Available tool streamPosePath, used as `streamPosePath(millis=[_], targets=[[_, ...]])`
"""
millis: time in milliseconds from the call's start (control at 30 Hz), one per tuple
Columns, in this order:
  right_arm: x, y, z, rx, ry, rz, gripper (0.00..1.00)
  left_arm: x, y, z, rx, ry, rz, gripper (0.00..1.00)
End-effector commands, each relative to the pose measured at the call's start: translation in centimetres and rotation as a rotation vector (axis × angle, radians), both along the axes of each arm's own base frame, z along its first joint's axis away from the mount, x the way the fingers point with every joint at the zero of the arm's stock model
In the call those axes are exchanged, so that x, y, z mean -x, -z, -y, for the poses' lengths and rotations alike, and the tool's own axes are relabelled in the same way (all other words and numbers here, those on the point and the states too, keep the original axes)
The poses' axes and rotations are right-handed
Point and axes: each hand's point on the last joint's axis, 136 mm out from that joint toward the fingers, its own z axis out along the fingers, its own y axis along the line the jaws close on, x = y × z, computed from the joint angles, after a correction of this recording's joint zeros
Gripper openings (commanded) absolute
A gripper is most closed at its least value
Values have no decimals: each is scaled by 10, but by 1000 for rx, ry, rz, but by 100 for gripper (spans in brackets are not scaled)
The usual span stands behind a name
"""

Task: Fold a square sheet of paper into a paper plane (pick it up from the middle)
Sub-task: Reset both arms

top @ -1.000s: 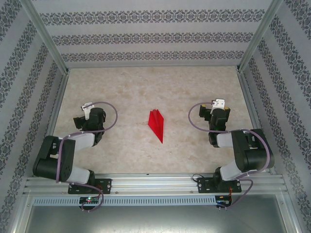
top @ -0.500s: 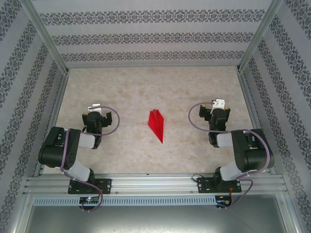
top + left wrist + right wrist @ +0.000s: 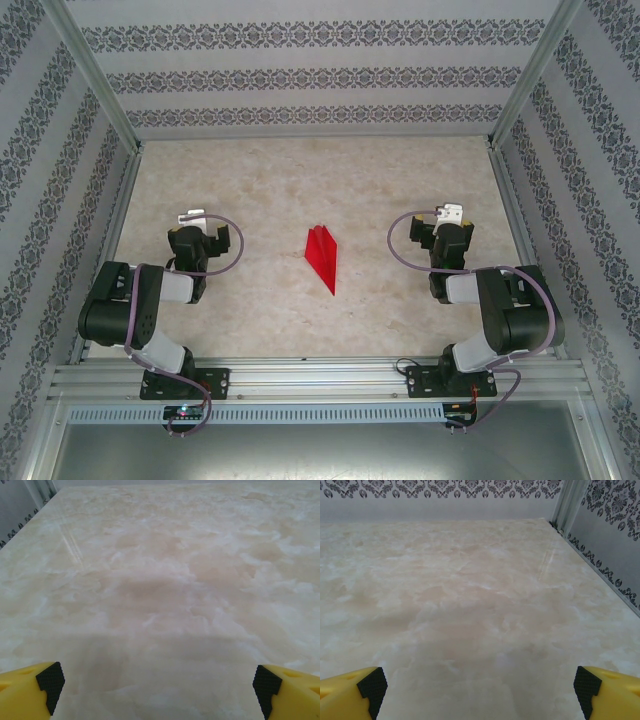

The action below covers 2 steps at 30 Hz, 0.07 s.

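Left gripper (image 3: 192, 220) and right gripper (image 3: 449, 216) stand wide open, empty; steer both clear of the paper plane (image 3: 323, 256) between them.

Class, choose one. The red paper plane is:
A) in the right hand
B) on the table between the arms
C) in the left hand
B: the paper plane lies on the table, and the left hand and right hand are open and empty.

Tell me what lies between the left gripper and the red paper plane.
Nothing: in the top external view, the table is bare between the left gripper and the paper plane.
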Motion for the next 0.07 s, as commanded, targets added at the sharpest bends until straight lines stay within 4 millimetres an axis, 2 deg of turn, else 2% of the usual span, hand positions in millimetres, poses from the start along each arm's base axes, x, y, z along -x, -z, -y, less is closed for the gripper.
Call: streamPosePath(millis=[0, 33], targets=[[-3, -13, 2, -7, 18, 39, 98, -7, -13, -2, 6, 6, 38, 100], [-3, -12, 2, -7, 17, 39, 98, -7, -13, -2, 5, 8, 38, 100]])
